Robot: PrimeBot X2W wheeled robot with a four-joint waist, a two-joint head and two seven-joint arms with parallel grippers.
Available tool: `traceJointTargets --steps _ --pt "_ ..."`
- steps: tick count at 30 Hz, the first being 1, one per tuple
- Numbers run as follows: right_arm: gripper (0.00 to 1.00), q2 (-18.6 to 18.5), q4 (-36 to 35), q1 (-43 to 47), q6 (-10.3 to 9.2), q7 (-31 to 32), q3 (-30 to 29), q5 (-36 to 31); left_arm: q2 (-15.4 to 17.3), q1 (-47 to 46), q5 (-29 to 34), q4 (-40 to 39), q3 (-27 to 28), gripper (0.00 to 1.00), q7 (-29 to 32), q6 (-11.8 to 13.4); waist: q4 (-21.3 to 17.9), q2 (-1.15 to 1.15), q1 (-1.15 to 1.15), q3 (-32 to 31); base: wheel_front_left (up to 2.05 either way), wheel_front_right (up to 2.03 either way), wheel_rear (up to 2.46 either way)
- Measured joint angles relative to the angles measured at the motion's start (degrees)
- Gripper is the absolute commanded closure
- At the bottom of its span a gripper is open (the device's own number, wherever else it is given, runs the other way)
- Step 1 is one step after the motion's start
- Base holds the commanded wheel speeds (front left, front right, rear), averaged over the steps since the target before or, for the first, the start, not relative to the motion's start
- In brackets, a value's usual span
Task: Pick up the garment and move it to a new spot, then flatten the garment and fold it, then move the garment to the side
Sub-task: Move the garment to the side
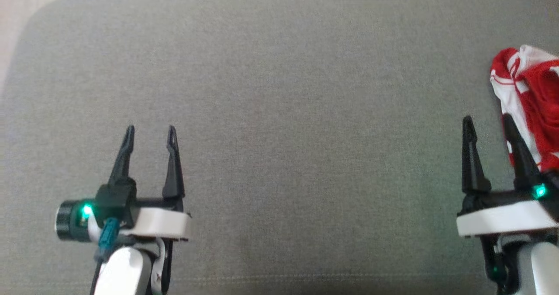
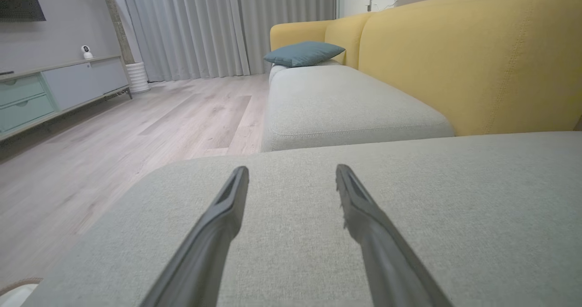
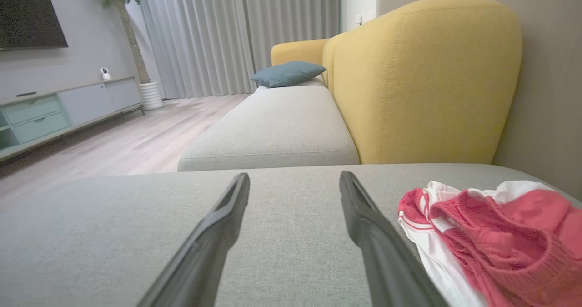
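**Both grippers open over the grey cushion, garment bunched up on the far right**

The biggest thing here is the wide grey seat cushion (image 1: 279,111), which takes up nearly the whole head view. In the wrist views a yellow sofa back (image 2: 468,57) rises behind it, and a second grey cushion (image 2: 345,107) runs off along that back. Beside the sofa there's pale wood floor (image 2: 136,129), with grey curtains (image 2: 218,25) at the far end. A long low cabinet (image 2: 59,88) sits against the wall. A teal pillow (image 2: 303,53) lies at the far end of that second cushion.

The garment (image 1: 530,102) is red and white, and it's crumpled in a heap on the grey cushion at the right edge of the head view. It's not spread out at all.

The right gripper (image 1: 487,118) sits just beside the heap with its two fingers apart, and grey fabric shows between them. In the head view its outer finger overlaps the edge of the cloth. In the right wrist view the heap lies just to the right of that finger, and I honestly can't tell if they're touching.

The left gripper (image 1: 150,130) is well apart from the garment at the lower left. Its fingers are spread too, over bare cushion.

The smallest thing is a little white camera (image 2: 86,51) on top of the cabinet.
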Motion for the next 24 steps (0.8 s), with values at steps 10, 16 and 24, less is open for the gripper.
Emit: traceJointTargets --steps 10,16,24 --pt "0.0 0.87 -2.92 7.95 0.0 3.69 -0.96 -1.09 0.14 4.78 -1.42 2.23 -0.07 0.0 0.0 -2.5 0.78 0.0 0.0 -5.54 0.0 0.0 0.0" --pt "0.0 1.62 -4.19 10.96 0.0 4.93 -0.88 -1.43 1.26 6.95 -2.21 3.69 -0.38 0.0 0.0 -3.45 0.36 0.0 0.0 -8.49 0.0 0.0 0.0" --pt "0.0 1.75 -5.33 13.68 0.0 5.86 -0.33 -1.43 1.62 9.03 -2.99 3.91 -1.34 0.0 1.1 -3.48 -0.13 0.0 0.0 -11.43 0.0 0.0 0.0"
